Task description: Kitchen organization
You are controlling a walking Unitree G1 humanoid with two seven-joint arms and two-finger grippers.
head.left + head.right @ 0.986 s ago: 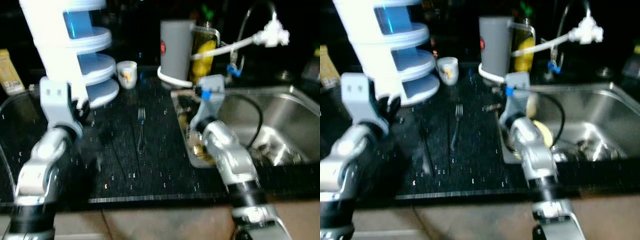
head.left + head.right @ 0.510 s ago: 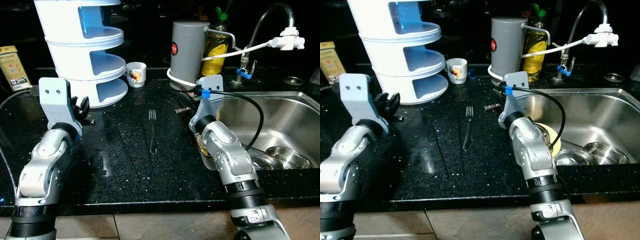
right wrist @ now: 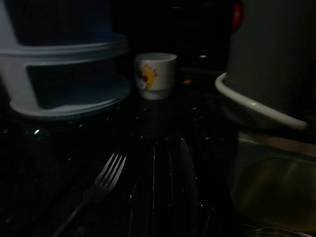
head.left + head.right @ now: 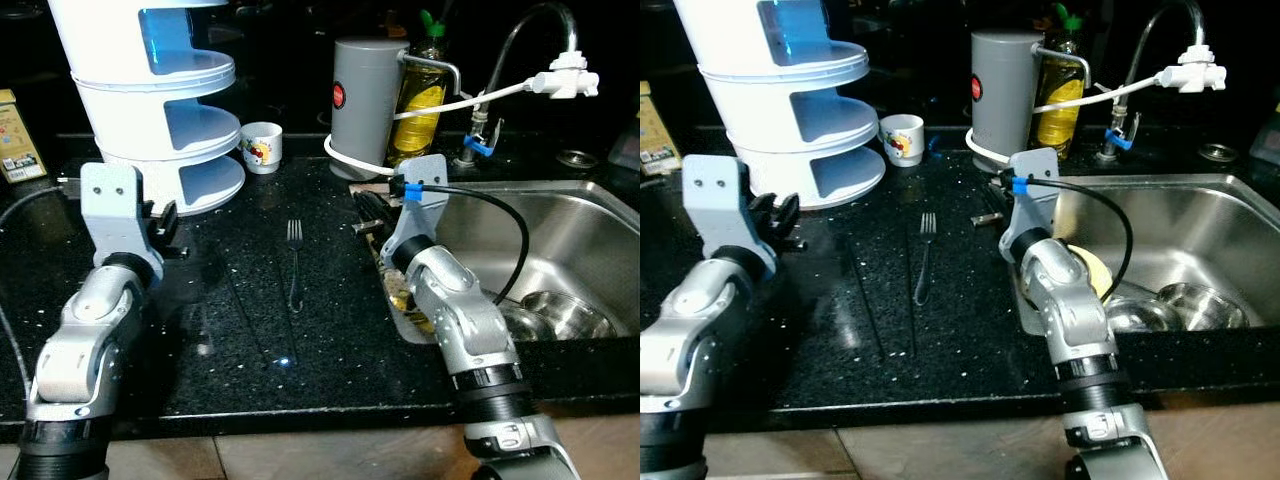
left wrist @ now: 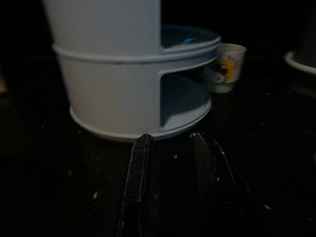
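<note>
Both arms barely shifted vs earlier, left hand (image 5: 168,140) open, empty, by white tiered plastic rack (image 4: 155,95), right hand (image 3: 168,163) fingers nearly together, empty, near sink edge, silver metal fork (image 4: 293,262) flat mid black speckled table (image 4: 250,370), btwn hands.

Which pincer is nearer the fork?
Right. The right pincer sits just beside the fork, toward the sink; the left pincer is farther, by the white tiered rack.

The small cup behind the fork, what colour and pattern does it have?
The small cup is white with a yellow-and-red picture on its side, clearest in the left eye view.
</note>
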